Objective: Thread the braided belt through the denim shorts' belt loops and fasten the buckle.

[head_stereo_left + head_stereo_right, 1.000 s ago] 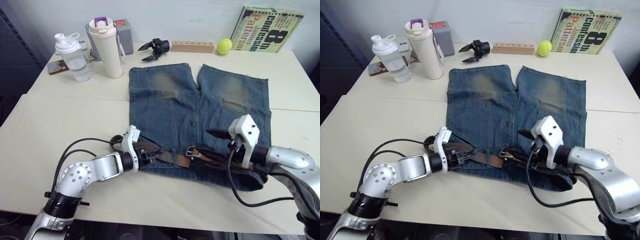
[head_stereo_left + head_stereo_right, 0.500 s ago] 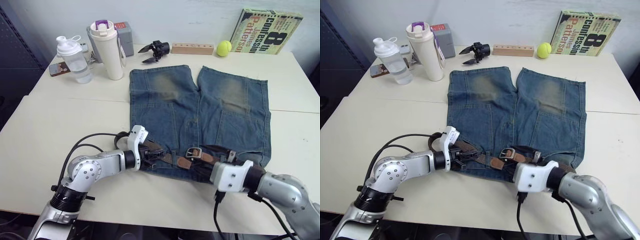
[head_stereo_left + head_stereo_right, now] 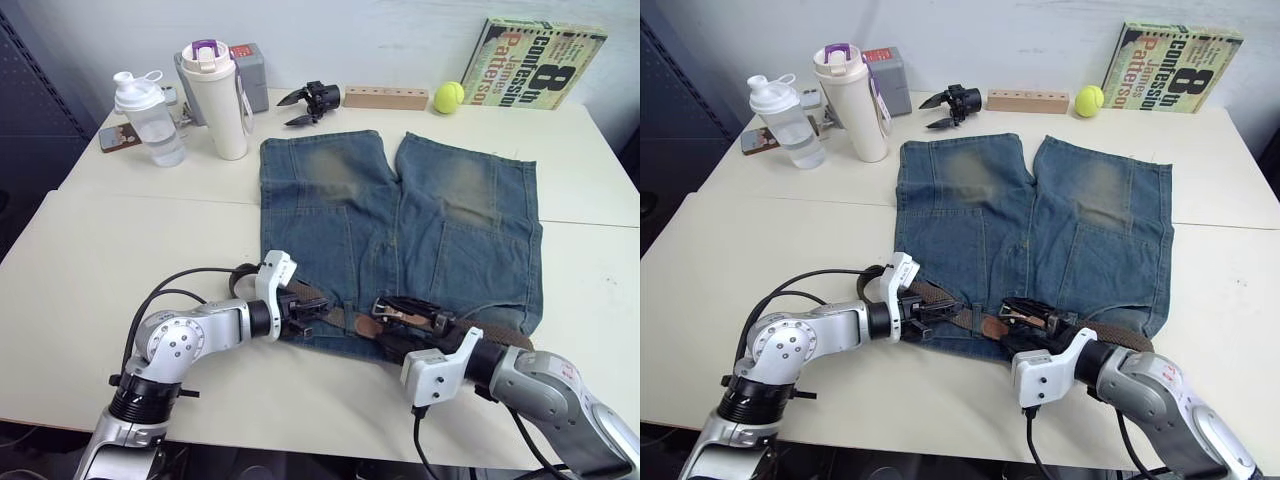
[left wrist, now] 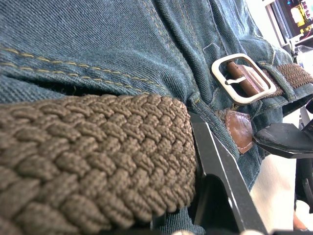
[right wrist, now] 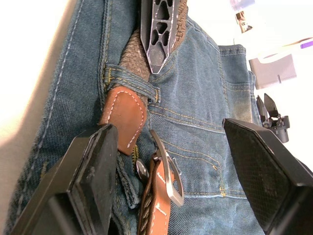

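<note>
The denim shorts lie flat on the table with the waistband nearest me. The braided belt runs along that waistband, under a belt loop. My left gripper is shut on the woven part of the braided belt at the waistband's left end. My right gripper reaches in from the table's near edge and is open, one finger on each side of the buckle. The tan leather tip pokes out beside the buckle.
Along the back of the table stand a clear bottle, a white tumbler, a grey box, a black tool, a wooden block, a tennis ball and a book.
My right arm swung down from above the shorts to the near table edge, and its open fingers now straddle the buckle. The left gripper stays on the belt, shifted slightly.
</note>
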